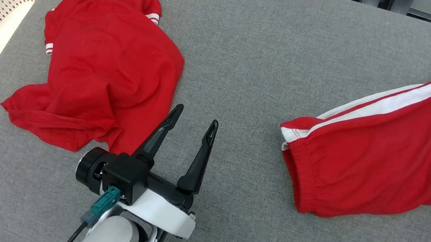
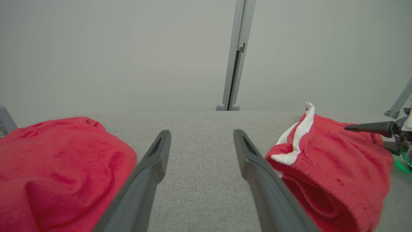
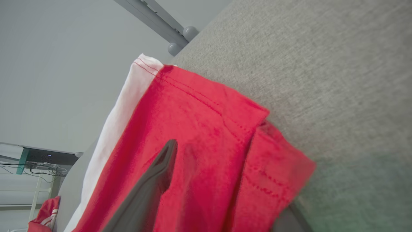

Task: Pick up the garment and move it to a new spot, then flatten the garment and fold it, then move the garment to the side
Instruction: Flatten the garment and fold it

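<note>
As the red shorts lie at the bench's right edge, our right gripper straddles their hem, jaws wide, likely readying a pinch. Our left gripper hovers open and empty mid-bench, beside the red shirt.

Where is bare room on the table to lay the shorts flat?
Bare: the middle strip between the shirt and shorts, beyond the left pincer, and the near edge of the table right of that pincer. Both ends are crowded.
</note>
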Robot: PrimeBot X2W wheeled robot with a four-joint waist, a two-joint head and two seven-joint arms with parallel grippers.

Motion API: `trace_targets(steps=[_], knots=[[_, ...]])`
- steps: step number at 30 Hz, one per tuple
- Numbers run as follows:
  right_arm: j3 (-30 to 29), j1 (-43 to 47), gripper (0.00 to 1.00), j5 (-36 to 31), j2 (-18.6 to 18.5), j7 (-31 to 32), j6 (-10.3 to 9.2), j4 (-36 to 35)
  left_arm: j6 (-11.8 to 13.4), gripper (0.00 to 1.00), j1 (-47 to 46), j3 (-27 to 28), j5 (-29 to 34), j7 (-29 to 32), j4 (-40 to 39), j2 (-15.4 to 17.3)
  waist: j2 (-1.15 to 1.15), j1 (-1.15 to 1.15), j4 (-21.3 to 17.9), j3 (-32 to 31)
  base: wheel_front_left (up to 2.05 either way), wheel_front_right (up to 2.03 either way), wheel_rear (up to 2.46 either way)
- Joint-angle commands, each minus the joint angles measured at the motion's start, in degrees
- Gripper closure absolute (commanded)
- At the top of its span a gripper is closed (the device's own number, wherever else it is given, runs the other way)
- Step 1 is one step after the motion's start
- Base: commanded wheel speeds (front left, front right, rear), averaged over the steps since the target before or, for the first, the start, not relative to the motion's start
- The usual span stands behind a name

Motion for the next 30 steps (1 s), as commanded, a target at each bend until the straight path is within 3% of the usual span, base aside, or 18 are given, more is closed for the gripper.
trace_targets(steps=[1, 2, 3, 10, 21, 30], knots=[[1.4, 0.8, 0.0, 0.9, 3.2, 1.6, 0.2, 2.2, 0.4, 0.0, -1.0, 0.0, -0.2, 0.0, -0.2, 0.2, 0.0, 0.0, 0.2, 0.3, 0.0, 0.0, 0.0], [1.8, 0.0, 0.87, 1.0, 3.3, 1.6, 0.19, 3.0, 0.6, 0.0, -1.0, -0.1, -0.5, 0.0, -0.2, 0.2, 0.0, 0.0, 0.3, 0.4, 0.0, 0.0, 0.0], [1.9, -0.4, 1.0, 0.9, 3.2, 0.9, 0.2, 3.2, 0.7, 0.0, -1.1, -0.1, -0.5, 0.0, -0.2, 0.2, 0.0, 0.0, 0.3, 0.4, 0.0, 0.0, 0.0], [1.9, 1.1, 1.0, 2.0, 2.9, -5.1, 0.08, 3.1, 0.2, 0.0, 0.4, 0.3, -0.6, 0.0, 1.0, 0.2, 0.0, 0.0, -1.1, -1.7, 0.0, 0.0, 0.0], [0.9, 8.9, 1.0, 5.5, 0.8, -13.2, 0.07, -0.5, -1.3, 0.0, 2.9, 2.8, 0.0, 0.0, 2.4, 0.2, 0.0, 0.0, -7.1, -7.1, 0.0, 0.0, 0.0], [-0.3, 12.5, 1.0, 4.2, 1.3, -18.8, 0.11, 5.0, -2.2, 0.0, 4.4, 4.1, -0.4, 0.0, 3.0, 0.2, 0.0, 0.0, -10.2, -10.1, 0.0, 0.0, 0.0]])
